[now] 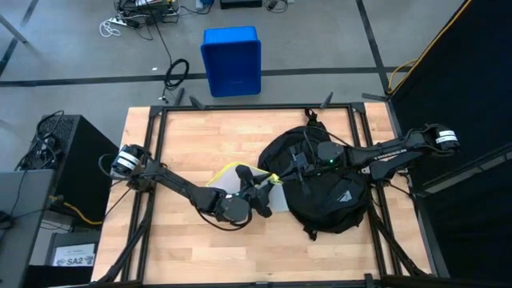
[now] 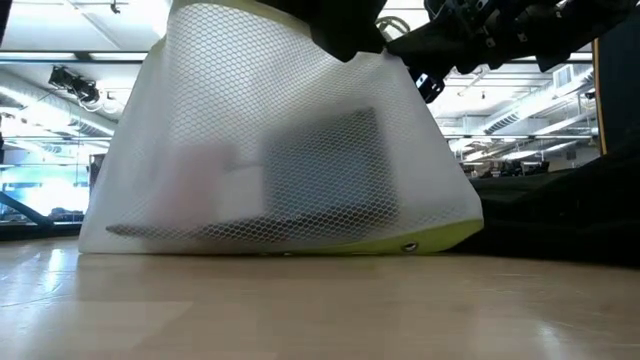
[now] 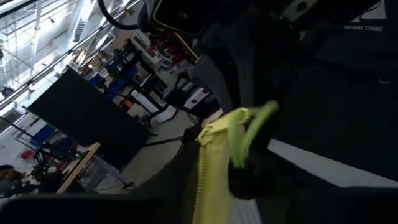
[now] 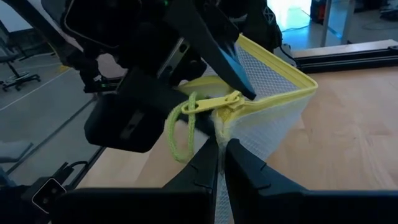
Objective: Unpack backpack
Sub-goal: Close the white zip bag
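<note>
High view: backpack [image 1: 336, 196] lies on the table [image 1: 184, 140]; left gripper [image 1: 264, 192] just beside it, at the mesh pouch [image 1: 232, 178].

Right wrist view: right gripper [image 4: 222, 155] clenched on the pouch's yellow edge; left jaws around the zipper — grip unclear.

Risk: opposing pulls could tear mesh.

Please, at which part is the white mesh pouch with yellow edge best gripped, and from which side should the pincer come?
Probably the yellow zipper edge at the corner nearest the backpack. The mesh pouch has limp netting, but its yellow edge is a firm ridge. Come from above on the backpack side, where the right pincer already is.
</note>
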You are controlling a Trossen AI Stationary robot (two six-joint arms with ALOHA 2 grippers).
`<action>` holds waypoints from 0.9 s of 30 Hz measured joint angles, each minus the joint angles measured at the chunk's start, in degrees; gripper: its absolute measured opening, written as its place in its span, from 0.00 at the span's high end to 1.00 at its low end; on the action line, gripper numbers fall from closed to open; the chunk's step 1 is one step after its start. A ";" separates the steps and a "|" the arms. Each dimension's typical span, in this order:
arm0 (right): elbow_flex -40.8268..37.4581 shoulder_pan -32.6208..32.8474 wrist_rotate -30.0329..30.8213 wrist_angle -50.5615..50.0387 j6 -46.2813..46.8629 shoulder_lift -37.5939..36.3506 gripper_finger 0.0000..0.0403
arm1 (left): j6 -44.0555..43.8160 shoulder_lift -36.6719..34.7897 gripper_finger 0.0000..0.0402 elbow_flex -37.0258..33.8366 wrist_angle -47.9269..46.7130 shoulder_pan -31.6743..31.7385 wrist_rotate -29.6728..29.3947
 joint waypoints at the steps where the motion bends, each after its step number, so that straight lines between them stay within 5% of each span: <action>1: 0.00 0.00 -0.06 -0.05 0.00 0.00 1.00 | 0.17 -0.02 0.83 0.00 0.11 0.00 -0.06; 5: 0.00 0.02 0.02 -0.21 -0.02 -0.02 1.00 | 2.74 -0.02 0.97 0.00 1.61 -0.28 -0.55; 18: 0.00 -0.07 0.75 -0.56 -0.23 -0.04 1.00 | 15.78 -0.02 0.98 8.91 -4.40 -7.26 -13.43; 27: 0.04 0.05 -2.06 -0.22 0.02 -0.13 1.00 | 2.48 -0.06 0.99 11.19 -22.78 -12.03 -25.04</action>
